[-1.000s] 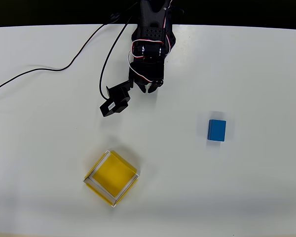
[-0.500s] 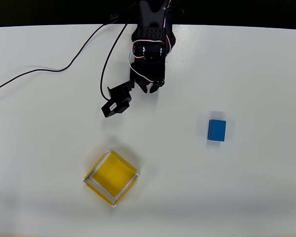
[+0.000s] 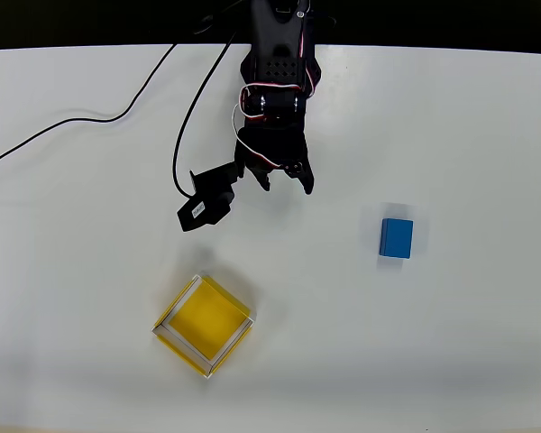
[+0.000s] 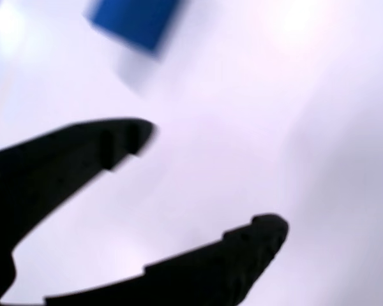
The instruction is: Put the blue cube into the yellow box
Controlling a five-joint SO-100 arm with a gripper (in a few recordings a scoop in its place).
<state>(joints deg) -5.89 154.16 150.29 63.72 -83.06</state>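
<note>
The blue cube (image 3: 397, 238) lies alone on the white table at the right in the overhead view; the wrist view catches it blurred at the top left as the blue cube (image 4: 135, 20). The yellow box (image 3: 204, 325), turned like a diamond with a whitish rim, sits at the lower left, nothing inside. My black gripper (image 3: 287, 180) hangs off the arm at the top centre, well left of and above the cube. It is open, nothing between its fingers. In the wrist view the gripper (image 4: 217, 182) shows two dark fingers spread apart over bare table.
A black cable (image 3: 90, 122) runs from the arm across the table's upper left. A black camera block (image 3: 206, 198) juts out at the arm's left. The table's far edge (image 3: 433, 47) meets a dark background.
The arm has reached further down the picture and swung slightly right, and the fingers have spread open. The cube and box have not moved.
</note>
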